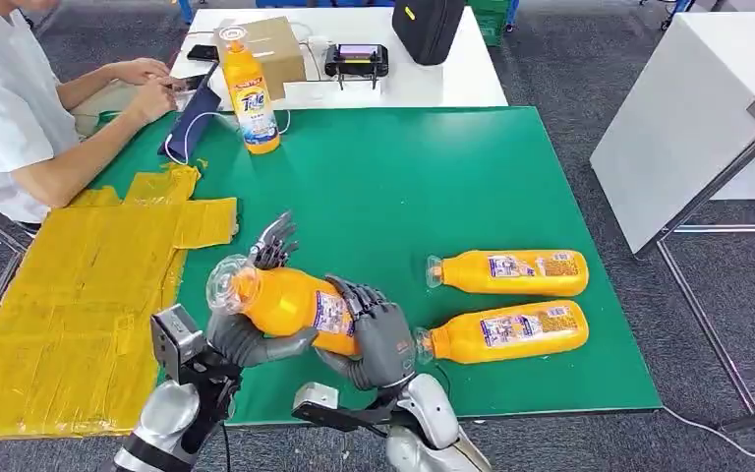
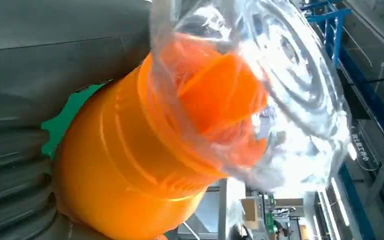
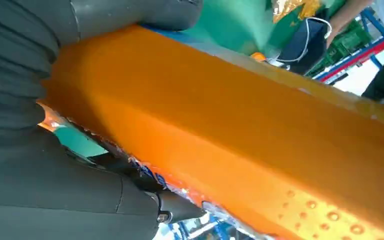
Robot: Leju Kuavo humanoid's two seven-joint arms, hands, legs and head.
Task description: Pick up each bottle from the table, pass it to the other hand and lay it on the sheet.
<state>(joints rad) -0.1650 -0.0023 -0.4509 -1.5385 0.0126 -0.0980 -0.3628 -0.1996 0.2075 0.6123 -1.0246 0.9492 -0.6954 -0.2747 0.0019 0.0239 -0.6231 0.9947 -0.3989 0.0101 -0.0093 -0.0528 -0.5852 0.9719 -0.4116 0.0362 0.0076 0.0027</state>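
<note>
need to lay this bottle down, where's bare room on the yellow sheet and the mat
The yellow sheet is bare all over. The green mat is open in its middle. It is crowded at the right, where two lying bottles rest.

light: bright, even, overhead | shadows: soft, faint beside lying bottles (image 1: 507,272) | glare: clear cap (image 2: 290,90) and ceiling lamps blown out, left wrist view | blur: both wrist views soft, close-up | head view: sharp
</note>
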